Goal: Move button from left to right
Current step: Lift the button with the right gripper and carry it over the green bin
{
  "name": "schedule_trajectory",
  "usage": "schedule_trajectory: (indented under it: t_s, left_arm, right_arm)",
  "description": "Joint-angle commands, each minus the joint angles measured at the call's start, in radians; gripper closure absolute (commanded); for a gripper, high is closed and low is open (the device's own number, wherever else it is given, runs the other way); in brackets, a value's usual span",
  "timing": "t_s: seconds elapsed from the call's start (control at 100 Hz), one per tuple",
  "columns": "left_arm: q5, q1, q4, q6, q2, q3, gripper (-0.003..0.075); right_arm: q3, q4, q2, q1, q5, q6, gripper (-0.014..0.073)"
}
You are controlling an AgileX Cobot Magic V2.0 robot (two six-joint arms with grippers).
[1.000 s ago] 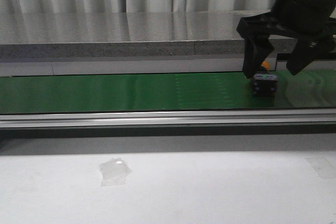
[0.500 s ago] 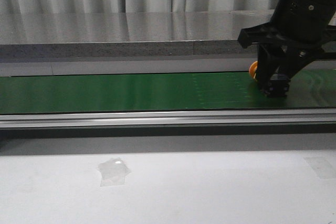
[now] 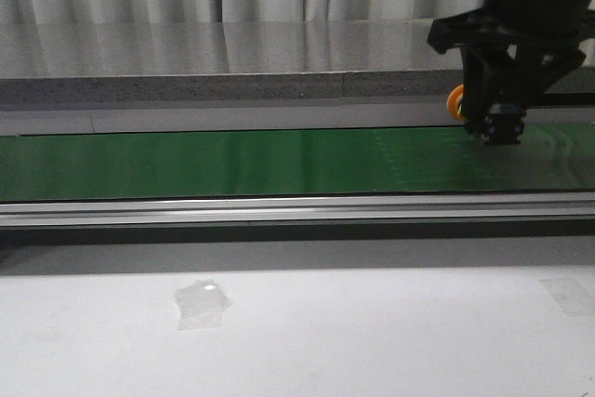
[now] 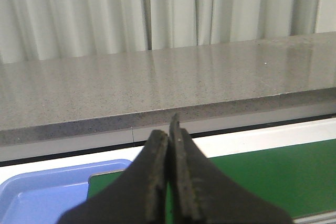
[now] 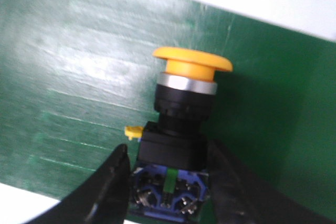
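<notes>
The green conveyor belt (image 3: 232, 163) runs across the front view, and near its right end the right gripper (image 3: 499, 127) clamps the button (image 5: 185, 124) by its black body, its yellow cap (image 3: 456, 101) poking out sideways. The left gripper (image 4: 169, 182) has its fingers pressed together on nothing, above a blue tray (image 4: 47, 195). No writing on the button is readable.

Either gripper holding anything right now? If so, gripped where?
The right gripper holds the button by its black lower body, yellow cap free. The left gripper is shut on nothing.
</notes>
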Motion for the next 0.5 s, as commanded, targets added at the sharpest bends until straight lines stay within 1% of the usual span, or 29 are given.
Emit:
schedule_trajectory:
  t_s: [0.0,0.08,0.2,0.49]
  left_arm:
    - [-0.065,-0.004,-0.014,-0.005,0.008,-0.028,0.0740]
    - [-0.065,-0.004,-0.014,-0.005,0.008,-0.028,0.0740]
    - [-0.065,-0.004,-0.014,-0.005,0.008,-0.028,0.0740]
    - [-0.065,-0.004,-0.014,-0.005,0.008,-0.028,0.0740]
  right_arm:
    - [-0.056,-0.033,-0.090,-0.023,-0.006,-0.008,0.0372]
    - [-0.066,-0.040,-0.119,-0.052,-0.002,-0.012,0.0372]
    - [-0.068,-0.044,-0.154,-0.115,0.008,-0.054,0.0372]
    - [-0.069,-0.043,-0.160,-0.328,0.032,-0.101,0.0371]
